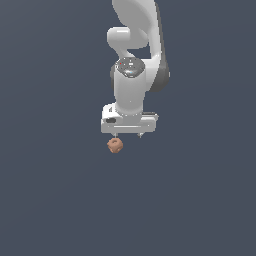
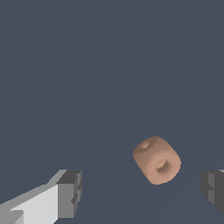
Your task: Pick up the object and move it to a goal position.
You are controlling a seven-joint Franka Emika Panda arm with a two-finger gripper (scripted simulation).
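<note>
The claw [image 2: 142, 190] hangs with its fingers [image 2: 70, 192] spread wide apart. The brown-orange ball [image 2: 156, 160] sits between them, nearer one finger, apparently touching neither, just below the claw in the exterior view.

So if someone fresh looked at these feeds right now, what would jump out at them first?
Probably the white arm hanging down from the top of the exterior view against a plain dark background. Next, the small lumpy brown-orange ball just under the gripper. In the wrist view the ball sits between the dark fingers, which stand wide apart and clear of it.
</note>
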